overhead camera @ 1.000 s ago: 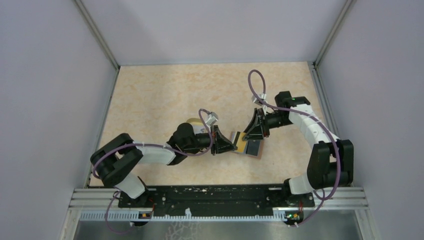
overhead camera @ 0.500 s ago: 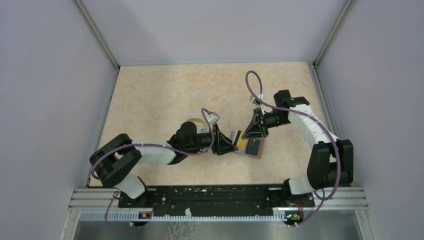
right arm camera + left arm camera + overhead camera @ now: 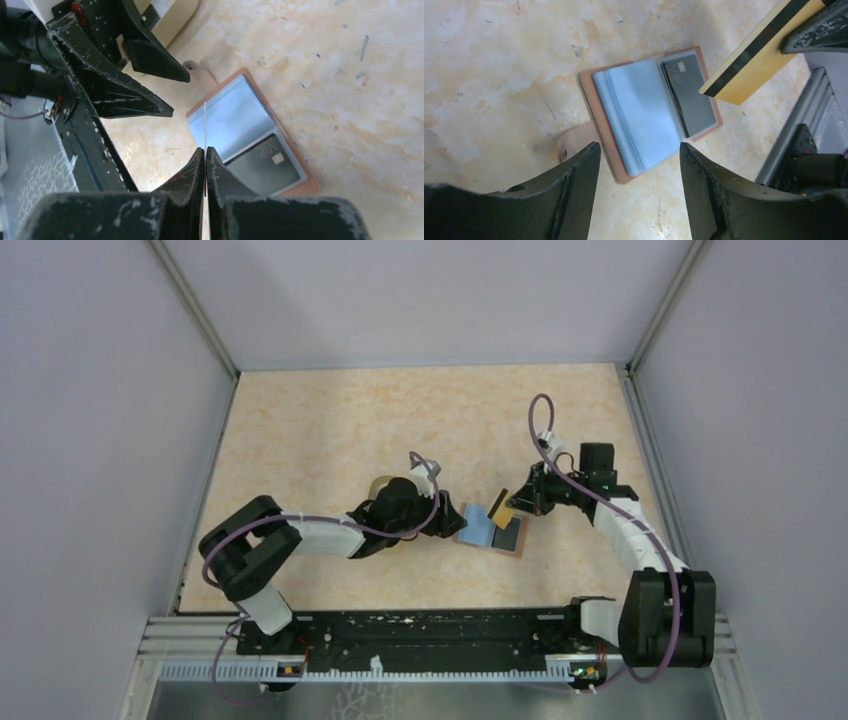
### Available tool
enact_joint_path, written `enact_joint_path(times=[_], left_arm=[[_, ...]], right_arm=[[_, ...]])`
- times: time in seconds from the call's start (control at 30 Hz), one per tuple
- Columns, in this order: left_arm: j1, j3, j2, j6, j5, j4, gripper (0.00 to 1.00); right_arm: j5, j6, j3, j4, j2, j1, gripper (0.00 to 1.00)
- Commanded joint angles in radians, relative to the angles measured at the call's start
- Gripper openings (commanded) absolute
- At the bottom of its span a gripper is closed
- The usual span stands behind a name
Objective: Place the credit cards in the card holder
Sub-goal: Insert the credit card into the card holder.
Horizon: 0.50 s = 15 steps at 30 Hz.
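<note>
The card holder (image 3: 611,130) lies open on the table, its light blue sleeves up and its small tab (image 3: 574,142) toward my left gripper. A black credit card (image 3: 689,97) marked VIP sits in the holder's right pocket. My left gripper (image 3: 639,146) hovers open just over the holder's near edge, holding nothing. My right gripper (image 3: 205,150) is shut on a yellow credit card (image 3: 754,62) with a black stripe, held tilted in the air over the holder's right side. In the top view the holder (image 3: 478,525) lies between the left gripper (image 3: 450,523) and the right gripper (image 3: 518,505).
A tan-rimmed oval dish (image 3: 384,483) sits behind the left wrist, mostly hidden by the arm. The black mounting rail (image 3: 430,635) runs along the near edge. Grey walls enclose the table on three sides.
My left gripper has opened and come down toward the holder. My right gripper has shut on the yellow card and drawn back to the right with it. The holder now lies open flat.
</note>
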<state>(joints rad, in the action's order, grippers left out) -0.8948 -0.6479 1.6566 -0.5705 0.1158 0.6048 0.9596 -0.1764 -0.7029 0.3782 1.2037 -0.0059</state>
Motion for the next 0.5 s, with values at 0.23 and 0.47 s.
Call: enact_joint_path(times=[0.23, 0.47], left_arm=[[0.000, -0.231, 0.170, 0.069, -0.107, -0.223, 0.70], [-0.032, -0.300, 0.260, -0.008, -0.198, -0.316, 0.65]], right_arm=[[0.020, 0.210, 0.025, -0.157, 0.058, -0.102, 0.00], [0.035, 0.201, 0.034, -0.152, 0.056, -0.103, 0.00]])
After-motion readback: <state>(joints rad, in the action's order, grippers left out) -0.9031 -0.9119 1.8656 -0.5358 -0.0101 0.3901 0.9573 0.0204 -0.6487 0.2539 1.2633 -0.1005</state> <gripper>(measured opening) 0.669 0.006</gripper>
